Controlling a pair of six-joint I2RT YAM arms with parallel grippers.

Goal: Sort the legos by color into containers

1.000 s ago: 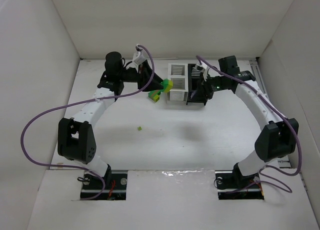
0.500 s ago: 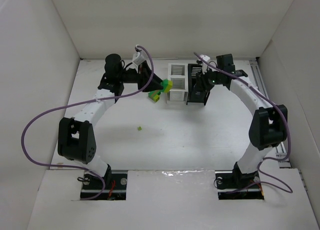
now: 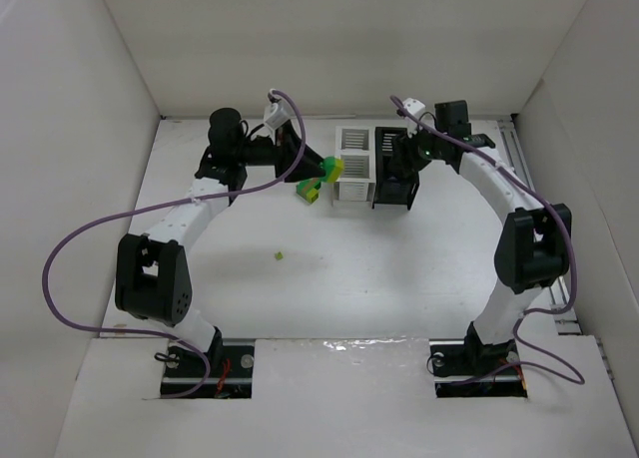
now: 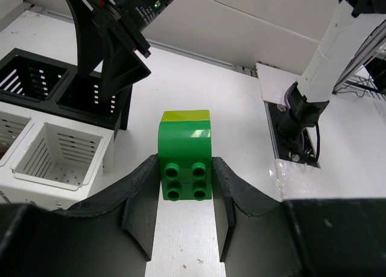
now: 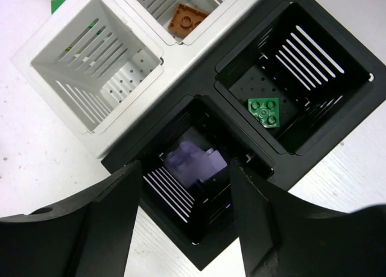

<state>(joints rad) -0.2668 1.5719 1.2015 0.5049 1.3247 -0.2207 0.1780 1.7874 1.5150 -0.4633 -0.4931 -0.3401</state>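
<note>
The containers [image 5: 178, 72] fill the right wrist frame. The top white bin [image 5: 161, 38] holds an orange-brown brick [image 5: 186, 19] and the right black bin [image 5: 313, 54] a green brick [image 5: 265, 111]. In the lower black bin [image 5: 172, 195] a lavender brick [image 5: 199, 156] lies, seemingly loose, beneath the parted right pincer [image 5: 187, 168]. The left pincer [image 4: 185, 168] clamps a green lego [image 4: 184, 141] at frame centre.

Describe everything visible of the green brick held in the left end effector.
The green brick is glossy plastic with a rounded upper edge and a yellow-green piece on its far end. Four round studs face the wrist camera. It sits upright in the left end effector, whose two black fingers press its opposite sides. From above, it is just left of the near white bin.
</note>
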